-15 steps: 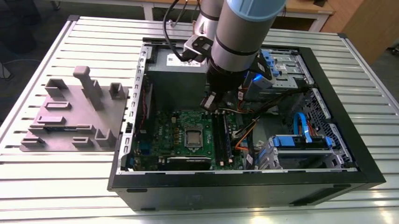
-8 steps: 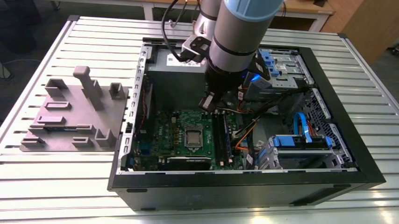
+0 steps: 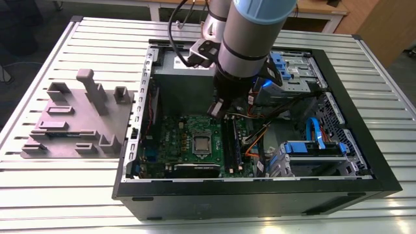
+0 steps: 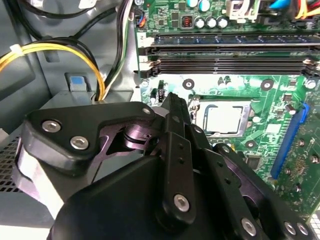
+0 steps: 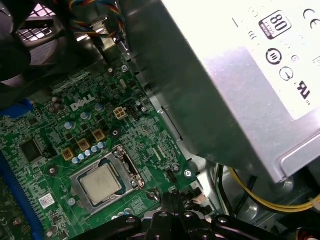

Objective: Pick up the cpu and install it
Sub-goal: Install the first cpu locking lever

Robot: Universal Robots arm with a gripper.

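Note:
The cpu (image 3: 202, 144) is a small silver square lying flat in its socket on the green motherboard (image 3: 172, 141), inside the open computer case. In both wrist views the cpu (image 4: 223, 118) (image 5: 100, 182) sits within the socket's metal frame. My gripper (image 3: 217, 109) hangs from the arm above the board's far edge, beside the power supply and a short way from the socket. Its black fingers (image 4: 172, 107) are pressed together with nothing between them. In the first wrist view the gripper (image 5: 175, 196) is clear of the cpu.
A silver power supply (image 3: 185, 66) stands close behind the gripper, with yellow and black cables (image 4: 60, 50) beside it. Long black memory sticks (image 3: 231, 146) run along the socket. Blue-clipped drive cages (image 3: 318, 151) fill the case's right. A grey fixture block (image 3: 78, 122) sits on the slatted table.

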